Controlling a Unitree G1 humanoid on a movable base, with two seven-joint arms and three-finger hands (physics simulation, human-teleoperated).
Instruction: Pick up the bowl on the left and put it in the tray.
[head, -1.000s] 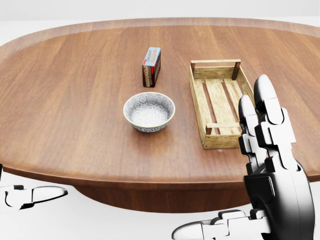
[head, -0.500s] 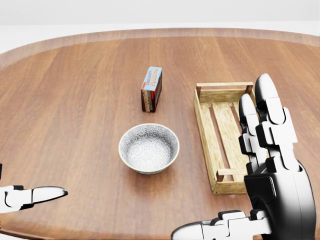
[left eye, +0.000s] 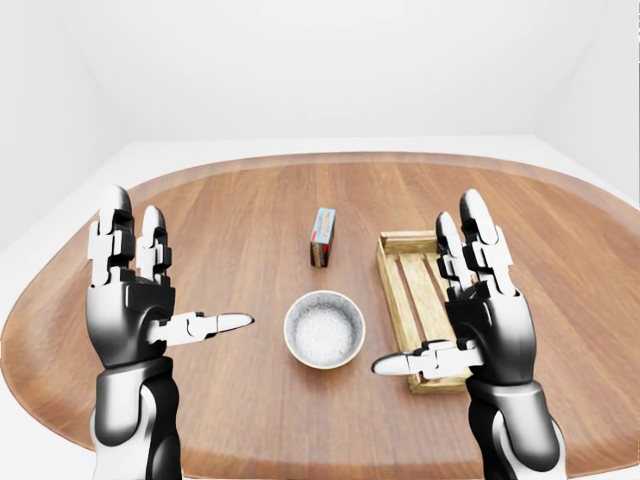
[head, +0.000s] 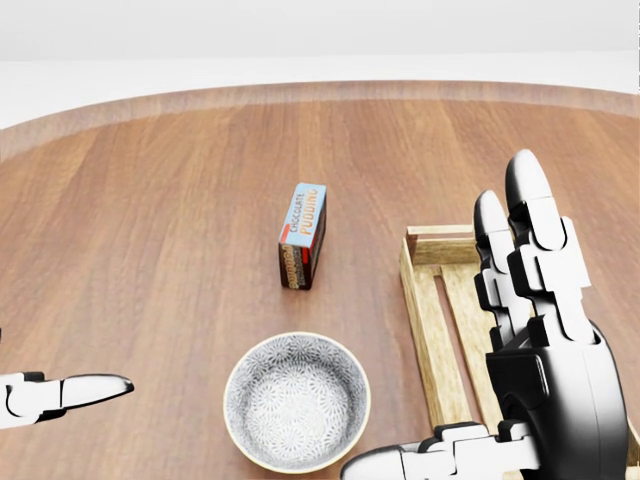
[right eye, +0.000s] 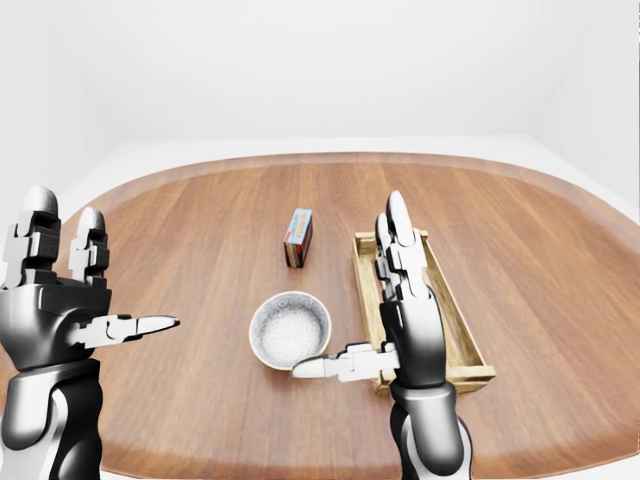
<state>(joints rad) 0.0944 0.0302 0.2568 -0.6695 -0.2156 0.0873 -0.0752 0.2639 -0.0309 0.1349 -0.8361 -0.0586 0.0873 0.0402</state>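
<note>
The bowl (left eye: 323, 329) stands just left of the tray (left eye: 392, 290). My left hand (left eye: 127, 315) and right hand (left eye: 490, 320) hover, fingers spread, holding nothing. I would lower one hand onto the bowl's rim, then close slowly.

The head view is looking steeply down from close above the table (head: 150, 200), catching the bowl (head: 297, 402), the box (head: 303, 235) and part of the tray (head: 420, 310). The two eye views are facing the same way from further back, taking in the whole table and the white room beyond. The right-eye view is sitting slightly to the right, so everything is landing further left in it. All three are sharing bowl, box and tray.
</note>
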